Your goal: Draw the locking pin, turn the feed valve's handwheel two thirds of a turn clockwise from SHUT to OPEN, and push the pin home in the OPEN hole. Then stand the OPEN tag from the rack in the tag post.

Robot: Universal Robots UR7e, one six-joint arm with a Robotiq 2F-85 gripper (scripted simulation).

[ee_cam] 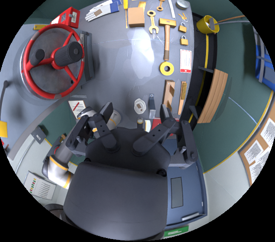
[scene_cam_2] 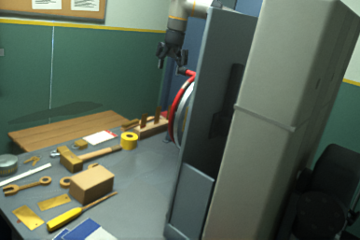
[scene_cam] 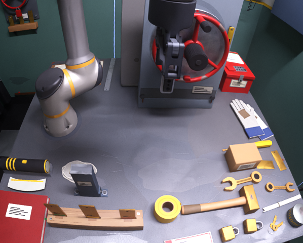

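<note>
The red handwheel stands on the face of the grey valve housing at the back of the table, and my gripper hangs in front of its left rim, well above the tabletop. My gripper is open and holds nothing. The wheel's black hub and crank knob show at the left of the wrist camera. The locking pin is not visible to me. At the front left, the wooden rack carries three brass tags. The dark tag post stands just behind the rack.
Behind the table rise the valve housing and a green wall. A red box sits right of the housing. Gloves, a cardboard box, spanners, a hammer, padlocks and yellow tape crowd the right side.
</note>
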